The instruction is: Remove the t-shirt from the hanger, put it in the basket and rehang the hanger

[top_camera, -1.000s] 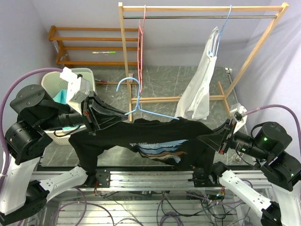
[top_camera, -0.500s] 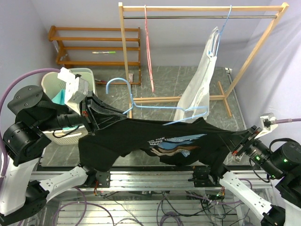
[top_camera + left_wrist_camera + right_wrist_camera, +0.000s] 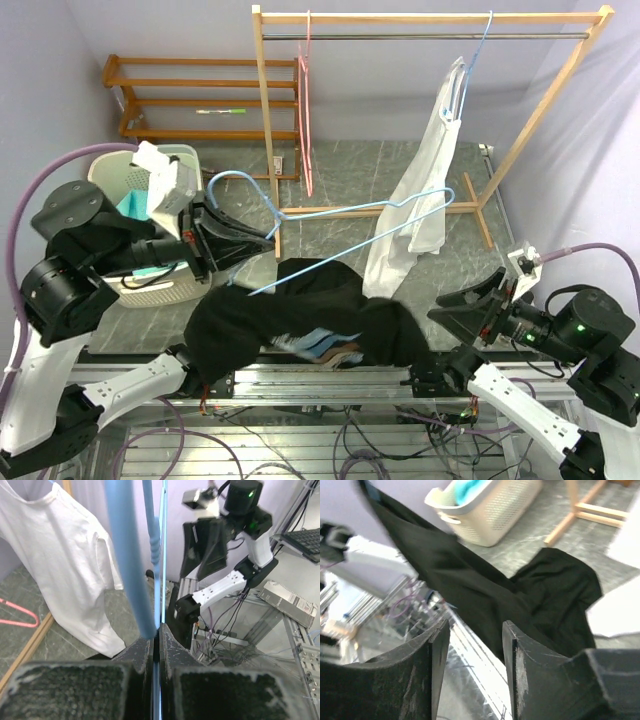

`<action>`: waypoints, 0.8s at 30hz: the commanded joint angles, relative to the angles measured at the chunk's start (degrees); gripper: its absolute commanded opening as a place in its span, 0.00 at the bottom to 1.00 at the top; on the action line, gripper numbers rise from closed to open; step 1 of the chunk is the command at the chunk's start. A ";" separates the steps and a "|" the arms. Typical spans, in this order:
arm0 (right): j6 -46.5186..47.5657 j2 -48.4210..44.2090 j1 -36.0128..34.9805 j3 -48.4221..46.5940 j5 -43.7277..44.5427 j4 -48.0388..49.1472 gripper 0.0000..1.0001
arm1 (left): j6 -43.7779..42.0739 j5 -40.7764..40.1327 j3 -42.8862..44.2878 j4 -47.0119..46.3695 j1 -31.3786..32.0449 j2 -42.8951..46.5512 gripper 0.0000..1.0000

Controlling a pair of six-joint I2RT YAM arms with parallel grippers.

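The black t-shirt [image 3: 300, 325] hangs in the air over the table's near edge, still on the hanger's left end; it also shows in the right wrist view [image 3: 520, 605]. The light blue hanger [image 3: 350, 225] is held up in the air above it. My left gripper [image 3: 262, 238] is shut on the hanger near its hook; in the left wrist view the hanger [image 3: 131, 570] runs straight up from between the closed jaws of my left gripper [image 3: 156, 636]. My right gripper [image 3: 448, 312] is open and empty, just right of the t-shirt; in its own view my right gripper [image 3: 475, 630] holds nothing.
A white laundry basket [image 3: 125, 180] stands at the left behind the left arm. A wooden clothes rack [image 3: 430, 30] carries a white t-shirt [image 3: 420, 200] on a blue hanger and a pink hanger [image 3: 303, 110]. A wooden shelf [image 3: 190, 95] stands at back left.
The right gripper let go of the t-shirt and opened. The t-shirt's right side dropped loose, its left side still on the hanger. The left gripper kept hold of the hanger.
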State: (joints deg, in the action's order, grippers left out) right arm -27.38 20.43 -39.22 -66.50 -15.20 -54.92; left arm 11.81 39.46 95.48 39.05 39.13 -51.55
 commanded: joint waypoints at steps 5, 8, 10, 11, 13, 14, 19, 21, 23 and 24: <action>6.54 5.14 0.15 -12.82 -24.94 3.98 0.46 | -3.58 1.44 -7.57 -0.09 0.27 -2.28 0.07; 8.31 8.07 0.45 -18.97 -26.34 2.51 0.43 | -4.82 4.63 -9.41 0.95 0.24 -2.95 0.07; 9.59 10.36 0.54 -22.56 -25.63 1.39 0.42 | -5.99 7.00 -10.22 2.32 0.21 -3.80 0.07; 10.19 11.70 0.54 -23.87 -25.34 0.91 0.42 | -6.58 8.08 -10.49 2.99 0.24 -4.12 0.07; 11.67 14.62 0.61 -25.21 -24.18 0.14 0.42 | -7.40 10.66 -11.17 3.88 0.24 -4.64 0.07; 12.15 15.78 0.63 -25.21 -23.43 0.00 0.42 | -7.60 11.81 -11.53 3.92 0.26 -4.72 0.07; 14.34 21.51 0.64 -23.62 -23.30 1.78 0.46 | -8.78 16.11 -12.12 4.60 0.33 -4.95 0.07; 15.19 23.84 0.64 -23.63 -24.47 3.04 0.46 | -9.42 16.43 -11.78 5.37 0.33 -5.26 0.07; 15.77 25.97 0.63 -24.10 -24.93 4.12 0.46 | -9.77 16.52 -11.72 5.82 0.26 -5.38 0.07; 15.98 26.94 0.64 -24.51 -24.93 4.53 0.46 | -9.79 16.52 -11.82 5.79 0.32 -5.37 0.07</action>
State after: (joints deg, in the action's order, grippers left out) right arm -13.96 44.97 -38.79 -90.17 -38.57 -52.99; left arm 3.77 52.64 83.31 44.03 39.16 -56.84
